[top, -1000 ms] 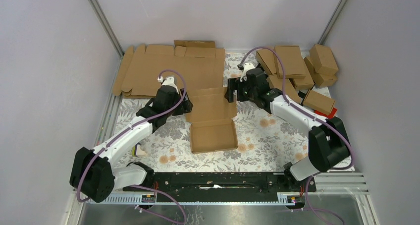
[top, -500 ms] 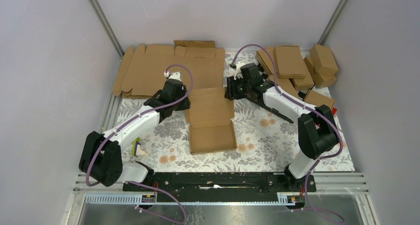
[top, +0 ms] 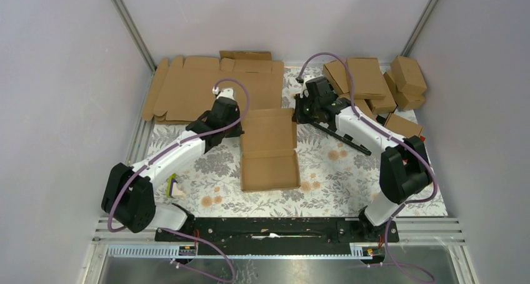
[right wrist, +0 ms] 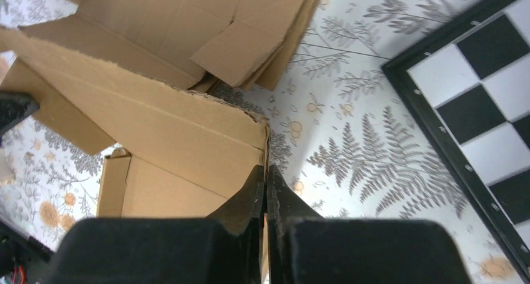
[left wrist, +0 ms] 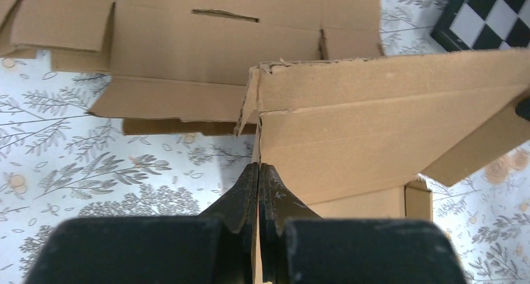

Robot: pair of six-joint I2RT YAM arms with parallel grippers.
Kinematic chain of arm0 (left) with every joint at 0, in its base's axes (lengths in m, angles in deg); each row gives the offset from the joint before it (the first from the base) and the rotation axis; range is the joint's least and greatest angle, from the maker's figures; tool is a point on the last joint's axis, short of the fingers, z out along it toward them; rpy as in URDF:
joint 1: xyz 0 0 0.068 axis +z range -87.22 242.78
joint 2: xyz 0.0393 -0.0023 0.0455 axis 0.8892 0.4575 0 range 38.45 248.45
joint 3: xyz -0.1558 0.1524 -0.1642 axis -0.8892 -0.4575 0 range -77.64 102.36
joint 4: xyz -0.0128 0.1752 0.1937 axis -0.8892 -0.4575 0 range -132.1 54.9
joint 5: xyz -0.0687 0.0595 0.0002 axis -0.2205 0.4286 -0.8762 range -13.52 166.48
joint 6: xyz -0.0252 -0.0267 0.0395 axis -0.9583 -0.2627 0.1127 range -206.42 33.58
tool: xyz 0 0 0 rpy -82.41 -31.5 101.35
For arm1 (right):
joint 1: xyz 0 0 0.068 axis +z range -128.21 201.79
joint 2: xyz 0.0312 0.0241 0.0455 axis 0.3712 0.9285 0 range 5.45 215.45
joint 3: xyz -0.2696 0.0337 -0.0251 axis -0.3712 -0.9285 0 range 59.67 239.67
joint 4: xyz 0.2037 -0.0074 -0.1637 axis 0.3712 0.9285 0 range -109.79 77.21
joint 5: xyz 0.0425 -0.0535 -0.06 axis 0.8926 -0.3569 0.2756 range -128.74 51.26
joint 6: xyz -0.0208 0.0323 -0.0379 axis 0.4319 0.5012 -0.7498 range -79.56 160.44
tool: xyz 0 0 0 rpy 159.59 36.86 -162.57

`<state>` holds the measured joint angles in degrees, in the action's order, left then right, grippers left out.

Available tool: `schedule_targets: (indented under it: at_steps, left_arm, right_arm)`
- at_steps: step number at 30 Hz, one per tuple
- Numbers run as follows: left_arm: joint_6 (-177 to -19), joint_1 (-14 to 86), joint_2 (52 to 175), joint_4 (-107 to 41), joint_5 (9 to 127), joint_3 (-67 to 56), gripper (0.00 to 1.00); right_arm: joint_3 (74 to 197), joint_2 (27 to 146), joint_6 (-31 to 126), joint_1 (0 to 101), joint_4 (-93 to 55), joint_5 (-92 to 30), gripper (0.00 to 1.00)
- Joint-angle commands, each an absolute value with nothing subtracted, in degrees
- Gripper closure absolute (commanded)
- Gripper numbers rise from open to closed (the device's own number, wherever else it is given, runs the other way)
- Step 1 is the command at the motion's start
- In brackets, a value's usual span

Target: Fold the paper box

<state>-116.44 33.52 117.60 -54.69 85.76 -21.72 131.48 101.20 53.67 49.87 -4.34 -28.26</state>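
The paper box (top: 269, 149), plain brown cardboard, lies half-formed in the middle of the table, its tray end toward me and its lid part raised at the back. My left gripper (top: 239, 129) is shut on the lid's left side flap; in the left wrist view (left wrist: 259, 169) the cardboard edge runs between the closed fingers. On the opposite side my right gripper (top: 295, 116) is shut on the lid's right side flap, whose thin edge sits between its fingers (right wrist: 266, 171). The lid panel (left wrist: 387, 109) spans between both grippers.
A stack of flat cardboard blanks (top: 206, 87) lies at the back left. Several folded boxes (top: 375, 84) are piled at the back right. A black-and-white chequered board (right wrist: 481, 90) lies right of the right gripper. A small pale object (top: 175, 189) sits by the left arm.
Both grippers went from open to shut on the lid's side flaps. The arms reached further back, and the lid's flaps now stand up instead of lying spread.
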Motion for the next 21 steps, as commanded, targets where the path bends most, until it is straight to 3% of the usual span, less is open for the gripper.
schedule_targets:
  at_steps: [1, 6, 12, 17, 21]
  left_arm:
    - [-120.21, 26.42, 113.98, -45.79, 92.18, -19.22, 1.0]
    - [-118.21, 16.92, 113.29, -29.84, 106.35, -23.36, 1.0]
    - [-115.48, 15.93, 114.87, -10.71, 106.33, -30.55, 1.0]
    - [-116.73, 11.76, 115.56, 0.39, 112.24, -37.66, 1.0]
    - [-113.33, 5.61, 117.4, 6.74, 123.98, -41.92, 1.0]
  right_arm:
    - [134.62, 94.17, 57.18, 50.31, -3.4, -37.73, 1.0]
    - [125.27, 86.8, 62.36, 50.36, -12.96, -46.74, 1.0]
    - [102.61, 71.74, 64.48, 50.84, -37.65, -55.39, 1.0]
    - [92.09, 66.65, 64.7, 51.38, -43.79, -57.83, 1.0]
    - [86.32, 63.5, 66.02, 52.66, -46.34, -57.94, 1.0]
